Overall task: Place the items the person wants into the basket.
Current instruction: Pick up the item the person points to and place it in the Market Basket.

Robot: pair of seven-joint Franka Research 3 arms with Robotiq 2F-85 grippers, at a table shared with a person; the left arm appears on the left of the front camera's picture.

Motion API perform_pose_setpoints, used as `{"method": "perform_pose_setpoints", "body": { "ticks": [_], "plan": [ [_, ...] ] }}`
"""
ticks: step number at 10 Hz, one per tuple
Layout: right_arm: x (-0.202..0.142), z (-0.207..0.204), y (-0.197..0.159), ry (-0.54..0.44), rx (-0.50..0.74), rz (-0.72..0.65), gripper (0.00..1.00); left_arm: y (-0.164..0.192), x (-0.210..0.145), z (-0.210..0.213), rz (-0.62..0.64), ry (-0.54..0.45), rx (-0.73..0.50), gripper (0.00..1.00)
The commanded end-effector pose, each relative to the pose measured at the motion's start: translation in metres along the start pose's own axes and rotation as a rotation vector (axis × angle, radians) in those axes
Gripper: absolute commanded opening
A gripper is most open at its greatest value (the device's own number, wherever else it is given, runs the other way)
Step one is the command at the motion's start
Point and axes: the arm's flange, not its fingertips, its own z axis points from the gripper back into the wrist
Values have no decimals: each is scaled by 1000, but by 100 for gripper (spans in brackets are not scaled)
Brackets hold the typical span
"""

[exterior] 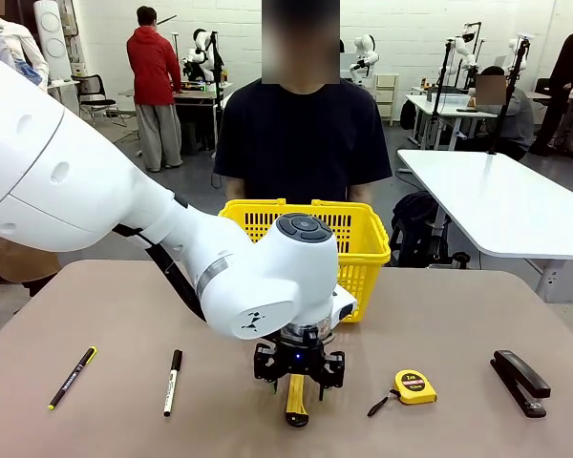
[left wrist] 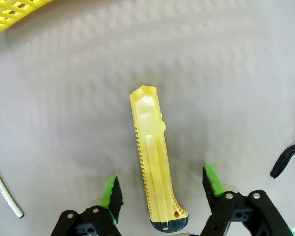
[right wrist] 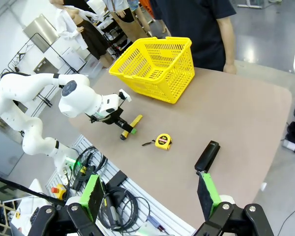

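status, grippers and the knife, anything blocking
Left gripper closing, jaws astride the utility knife, not touching. Right gripper open, empty, up high. Knife flat on the table, basket beyond it, nothing between.

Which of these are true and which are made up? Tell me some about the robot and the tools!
1. The left claw has one finger on each side of the yellow knife. True.
2. The stapler is in the basket. False: it lies on the table, away from the basket.
3. The tape measure lies between the knife and the stapler. True.
4. The right claw holds the tape measure. False: it is open, holding nothing, up above the table.
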Motion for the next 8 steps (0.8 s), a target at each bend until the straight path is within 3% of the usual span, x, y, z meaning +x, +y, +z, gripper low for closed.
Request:
{"method": "perform_pose_setpoints", "body": {
  "ticks": [1, 2, 4, 5, 6, 8],
  "plan": [
    [0, 1, 0, -11, 14, 14, 100, -11, -1, -6, 29, -49, 44, 22],
    [0, 1, 0, -11, 14, 14, 100, -10, -1, -6, 28, -43, 55, 0],
    [0, 1, 0, -11, 14, 14, 100, -11, -2, -10, 17, -26, 79, 0],
    [0, 1, 0, -11, 14, 14, 100, -11, -2, -11, 14, -21, 84, 8],
    [0, 1, 0, -11, 14, 14, 100, -11, -2, -11, 13, -19, 86, 0],
    [0, 1, 0, -11, 14, 14, 100, -11, -2, -11, 11, -16, 87, 0]
  ]
}}
